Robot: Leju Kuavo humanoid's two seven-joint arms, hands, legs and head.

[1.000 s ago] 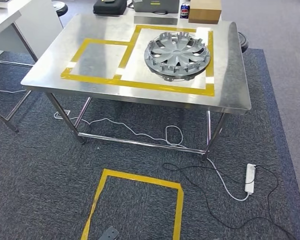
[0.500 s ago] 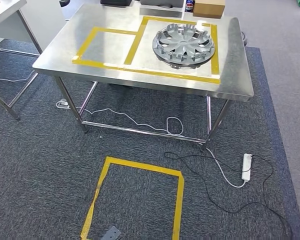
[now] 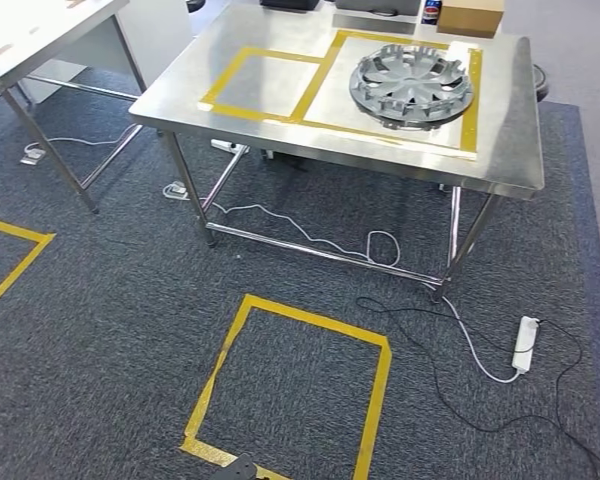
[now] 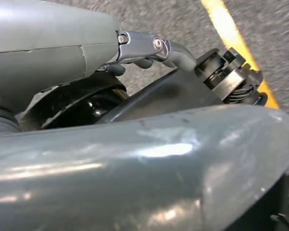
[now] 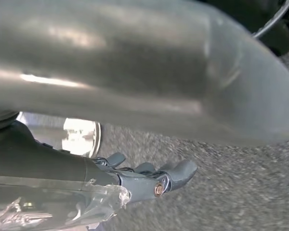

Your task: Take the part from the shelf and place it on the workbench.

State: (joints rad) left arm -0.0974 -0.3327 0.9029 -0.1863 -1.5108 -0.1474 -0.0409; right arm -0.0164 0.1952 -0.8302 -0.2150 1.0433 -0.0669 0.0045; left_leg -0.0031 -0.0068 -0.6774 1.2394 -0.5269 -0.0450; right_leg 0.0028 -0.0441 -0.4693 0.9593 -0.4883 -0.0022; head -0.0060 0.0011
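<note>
A: What changed?
B: Camera swung – workbench (image 3: 508, 150) slid to upper right of frame; part (image 3: 411, 88) sat on it inside the tape.
A: Hands?
B: Left hand (image 4: 150, 48), right hand (image 5: 150, 178) grasped nothing – looked done.

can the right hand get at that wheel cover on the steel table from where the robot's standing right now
Probably not yet. The wheel cover lies at the far end of the steel table, with open carpet between the robot and the table. The right hand hangs low over the carpet, nowhere near it.
</note>
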